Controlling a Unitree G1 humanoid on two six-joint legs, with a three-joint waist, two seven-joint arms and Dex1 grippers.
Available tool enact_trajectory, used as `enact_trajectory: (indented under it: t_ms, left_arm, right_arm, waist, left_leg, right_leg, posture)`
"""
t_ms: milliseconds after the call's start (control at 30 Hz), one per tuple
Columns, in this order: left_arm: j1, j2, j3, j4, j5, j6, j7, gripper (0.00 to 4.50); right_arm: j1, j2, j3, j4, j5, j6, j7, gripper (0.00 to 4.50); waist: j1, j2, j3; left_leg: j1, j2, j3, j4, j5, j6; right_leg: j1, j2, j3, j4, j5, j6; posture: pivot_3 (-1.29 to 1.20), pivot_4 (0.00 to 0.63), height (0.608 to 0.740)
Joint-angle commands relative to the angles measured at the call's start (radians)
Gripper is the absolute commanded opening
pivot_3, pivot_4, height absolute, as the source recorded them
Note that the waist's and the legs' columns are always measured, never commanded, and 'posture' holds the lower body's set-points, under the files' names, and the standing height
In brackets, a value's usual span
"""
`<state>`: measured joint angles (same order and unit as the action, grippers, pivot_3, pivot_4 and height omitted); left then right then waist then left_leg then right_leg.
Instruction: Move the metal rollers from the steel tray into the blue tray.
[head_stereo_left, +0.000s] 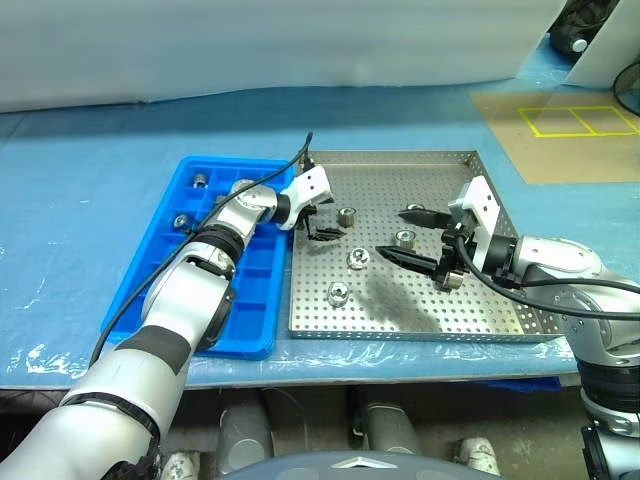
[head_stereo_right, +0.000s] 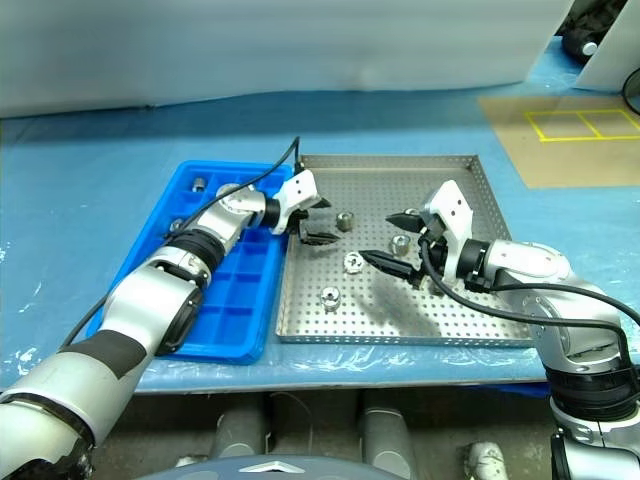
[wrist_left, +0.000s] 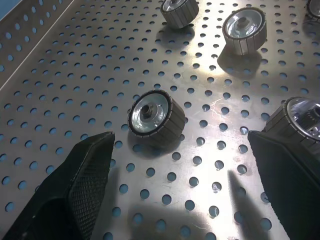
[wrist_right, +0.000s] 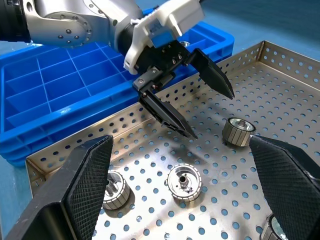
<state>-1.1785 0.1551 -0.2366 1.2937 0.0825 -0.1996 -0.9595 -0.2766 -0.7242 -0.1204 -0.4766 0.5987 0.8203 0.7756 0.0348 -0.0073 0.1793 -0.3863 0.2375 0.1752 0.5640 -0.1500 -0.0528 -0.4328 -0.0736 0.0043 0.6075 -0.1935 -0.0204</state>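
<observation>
Lying in the steel tray: five metal rollers, well apart from one another, from the tray's left part to right of its middle.
Steel tray: square, perforated, set just right of the blue tray and touching its long edge.
Blue tray: long side running away from the robot; a few rollers sit in its far compartments, the near ones are bare.
Roller axes: the one near the tray's far left stands on end, bore up; the one by the right claw also shows its bore upward; the two nearer ones also stand on end, end faces up.
Left claw: released, fingers wide, reaching over the blue tray's edge into the steel tray, tips angled down just beside the upright roller, gripping nothing.
Right claw: released, fingers spread wide over the tray's middle, one roller between its fingers as seen from above, not gripped.
Left wrist view: an upright roller stands between the two spread fingers, touching neither.
</observation>
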Motion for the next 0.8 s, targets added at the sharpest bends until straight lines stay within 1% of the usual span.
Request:
enact_trajectory:
  t_ms: [33,133,367,533,667,800]
  left_arm:
    - [-0.058,-0.044,0.027,0.019,0.035,0.004,0.185,4.50]
    - [-0.064,-0.073,0.054,0.031,0.031,0.022,0.219,4.50]
    - [-0.032,-0.117,0.055,0.042,0.059,0.055,0.169,4.50]
    - [-0.017,-0.118,0.054,0.045,0.082,0.065,0.154,4.50]
    - [-0.012,-0.113,0.066,0.050,0.093,0.086,0.198,4.50]
    - [-0.003,-0.114,0.075,0.050,0.097,0.093,0.201,4.50]
  right_arm:
    - [0.023,-0.013,-0.060,-0.053,0.023,0.004,-0.031,4.46]
    - [0.039,-0.020,-0.073,-0.065,0.026,0.008,-0.045,4.46]
    - [0.064,-0.027,-0.094,-0.095,0.043,0.021,-0.072,4.46]
    - [0.061,-0.032,-0.106,-0.112,0.088,0.042,-0.067,4.46]
    - [0.062,-0.038,-0.109,-0.100,0.088,0.040,-0.082,4.46]
    - [0.074,-0.048,-0.107,-0.090,0.074,0.031,-0.089,4.46]
  waist:
    - [0.002,0.000,0.000]
    - [-0.005,0.000,0.000]
    - [-0.027,0.000,0.000]
    - [-0.042,0.000,0.000]
    - [-0.047,0.000,0.000]
    - [-0.047,0.000,0.000]
  left_leg:
    - [0.000,0.000,0.000,0.000,0.000,0.000]
    - [0.000,-0.001,0.000,0.002,-0.001,0.002]
    - [0.001,-0.001,0.000,0.002,-0.002,0.003]
    - [0.000,-0.001,0.000,0.002,-0.002,0.003]
    - [0.000,-0.001,0.000,0.002,-0.002,0.003]
    - [0.000,-0.001,0.000,0.002,-0.002,0.003]
  right_leg:
    - [0.001,0.000,-0.001,0.000,0.000,0.000]
    - [0.003,-0.001,0.000,-0.001,0.000,0.000]
    - [0.003,-0.001,0.000,-0.002,0.000,0.001]
    - [0.003,-0.001,0.000,-0.003,0.000,0.001]
    - [0.003,-0.001,-0.001,-0.003,0.000,0.001]
    - [0.003,-0.001,-0.001,-0.004,0.000,0.001]
  posture:
    - [-0.49,0.150,0.740]
    - [-0.50,0.150,0.740]
    - [-0.52,0.150,0.740]
    - [-0.53,0.150,0.740]
    - [-0.52,0.150,0.740]
    - [-0.51,0.150,0.740]
